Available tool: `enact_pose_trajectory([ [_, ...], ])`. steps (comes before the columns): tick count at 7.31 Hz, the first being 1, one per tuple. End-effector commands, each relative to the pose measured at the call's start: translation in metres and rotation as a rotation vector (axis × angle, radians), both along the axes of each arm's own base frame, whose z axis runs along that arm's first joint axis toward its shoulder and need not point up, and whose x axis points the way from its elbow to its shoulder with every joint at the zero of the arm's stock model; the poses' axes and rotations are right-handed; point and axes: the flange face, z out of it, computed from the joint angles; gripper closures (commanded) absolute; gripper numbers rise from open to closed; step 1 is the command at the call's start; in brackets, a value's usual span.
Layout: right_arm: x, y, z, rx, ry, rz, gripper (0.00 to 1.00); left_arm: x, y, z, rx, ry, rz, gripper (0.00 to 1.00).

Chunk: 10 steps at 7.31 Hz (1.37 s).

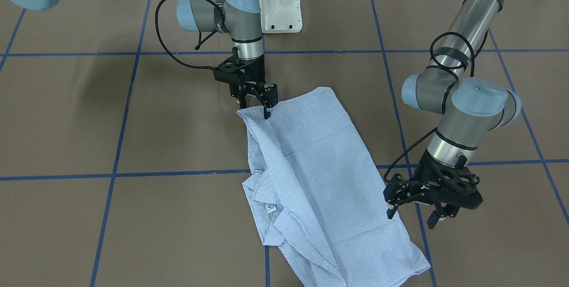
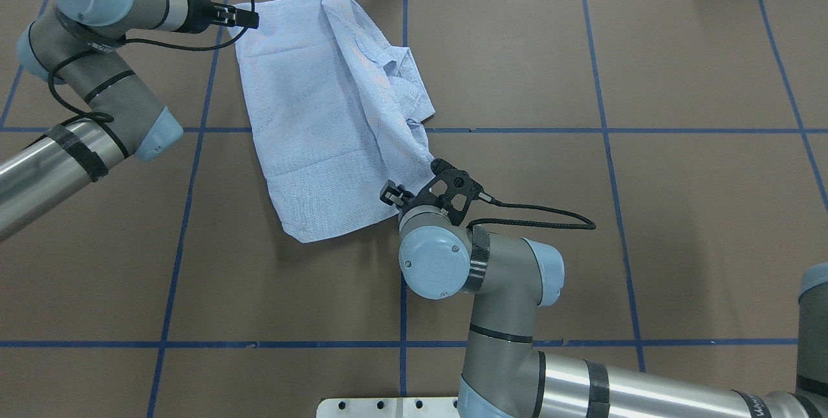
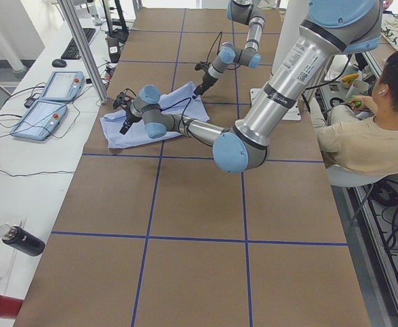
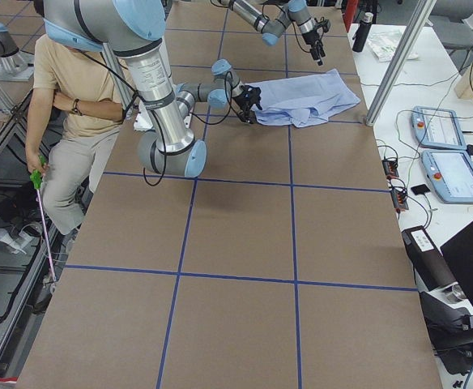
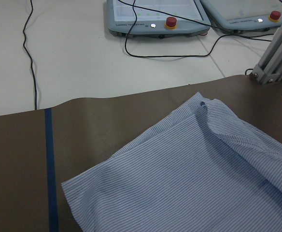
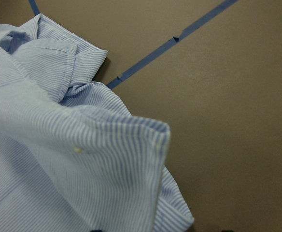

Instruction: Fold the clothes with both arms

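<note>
While the shirt (image 1: 311,167) was being folded, the left gripper (image 1: 412,218) was held spread; the right gripper (image 1: 260,108) was at the shirt edge, not yet holding it, and whether it was closing could not be told. Corners likely had to be pinched next.

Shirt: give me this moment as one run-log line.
shirt: partly folded, collar exposed | right gripper: at shirt corner, not yet holding, whether closing can't be told | left gripper: open, beside shirt edge, not gripping

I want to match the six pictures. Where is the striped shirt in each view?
Front-facing: shirt centre to bottom edge.
Overhead: shirt upper left of centre.
Exterior left: shirt far, upper left.
Exterior right: shirt far, upper right.
Left wrist: shirt lower right.
Right wrist: shirt fills the left.
Shared landmark: blue tape lines on the table.
</note>
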Motion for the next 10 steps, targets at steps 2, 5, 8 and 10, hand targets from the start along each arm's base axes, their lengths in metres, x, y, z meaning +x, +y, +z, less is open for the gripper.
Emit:
enact_pose_trajectory([
  [2, -0.006, 0.002, 0.003, 0.001, 0.010, 0.001, 0.52, -0.001, 0.001, -0.002, 0.003, 0.002, 0.000, 0.00],
  [5, 0.006, 0.006, -0.004, 0.015, -0.013, -0.004, 1.00, 0.000, 0.002, -0.004, 0.006, 0.006, 0.001, 0.00],
  [8, 0.062, 0.036, -0.023, 0.038, -0.108, -0.015, 1.00, -0.013, 0.035, -0.023, -0.002, 0.087, -0.004, 0.00],
  [10, 0.068, 0.068, -0.035, 0.067, -0.146, -0.002, 1.00, -0.015, 0.127, -0.048, -0.124, 0.309, 0.038, 0.00],
])
